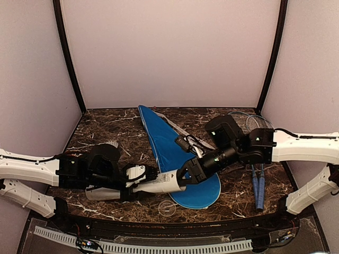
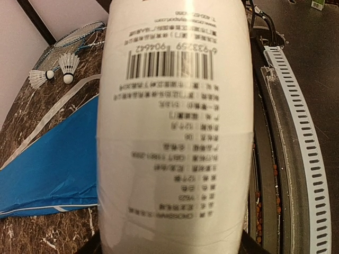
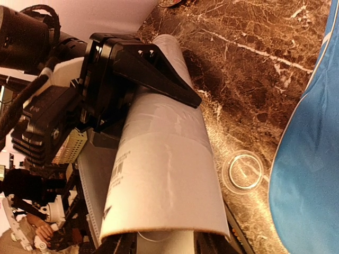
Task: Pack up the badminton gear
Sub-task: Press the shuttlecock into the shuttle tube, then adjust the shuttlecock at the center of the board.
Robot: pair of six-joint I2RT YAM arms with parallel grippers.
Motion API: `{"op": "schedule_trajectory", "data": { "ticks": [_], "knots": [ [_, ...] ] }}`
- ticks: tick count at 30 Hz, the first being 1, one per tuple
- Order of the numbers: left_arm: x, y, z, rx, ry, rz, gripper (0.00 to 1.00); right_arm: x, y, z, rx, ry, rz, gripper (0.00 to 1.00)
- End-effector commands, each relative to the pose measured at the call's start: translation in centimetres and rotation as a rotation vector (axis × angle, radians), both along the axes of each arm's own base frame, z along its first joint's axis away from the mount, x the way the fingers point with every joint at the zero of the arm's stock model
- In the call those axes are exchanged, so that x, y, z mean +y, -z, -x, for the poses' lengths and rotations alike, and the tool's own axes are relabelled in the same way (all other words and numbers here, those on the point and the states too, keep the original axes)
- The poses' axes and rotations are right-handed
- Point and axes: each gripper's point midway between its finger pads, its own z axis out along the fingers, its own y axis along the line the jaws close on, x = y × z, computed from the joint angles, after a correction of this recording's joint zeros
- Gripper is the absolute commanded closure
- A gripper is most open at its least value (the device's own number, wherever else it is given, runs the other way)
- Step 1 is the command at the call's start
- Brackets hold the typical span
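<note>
**Tube clamped by the left tool, right tool at its mouth**

Left tool (image 1: 151, 177) was closed around the white shuttlecock tube (image 1: 161, 184). It held the tube roughly level, well above the worktop (image 1: 106, 124), with the end pointing at the right tool (image 1: 186, 177).

Right tool sat right at that end. Its fingers were cropped in the wrist view, but it was partly open; I couldn't tell whether it was still opening or gripping anything.

- Blue racket cover (image 1: 169, 148) lay flat under and behind the right tool.
- Two rackets (image 1: 258, 185) lay on the right tool's outer side, well apart from the tube.
- Two shuttlecocks (image 2: 68, 63) lay by the racket heads, not in the tube.
- Clear round lid (image 1: 168, 208) lay just near-side of the tube end.

My read: the step was loading the tube.
- Left tool should grip firmly but not dent the thin wall.
- Keep the tube axis in line with the right tool's approach.
- Feed shuttlecocks cork first and square to the mouth, so feathers don't catch the rim.
- Lid goes on last.
</note>
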Motion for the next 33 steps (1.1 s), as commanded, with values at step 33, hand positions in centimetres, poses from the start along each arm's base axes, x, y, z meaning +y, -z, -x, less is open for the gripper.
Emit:
{"op": "schedule_trajectory", "data": {
  "ticks": [33],
  "knots": [
    [27.2, -11.5, -21.8, -0.215, -1.215, 0.228, 0.39, 17.2, 8.0, -17.0, -0.409, 0.464, 0.116, 0.31]
  ]
}}
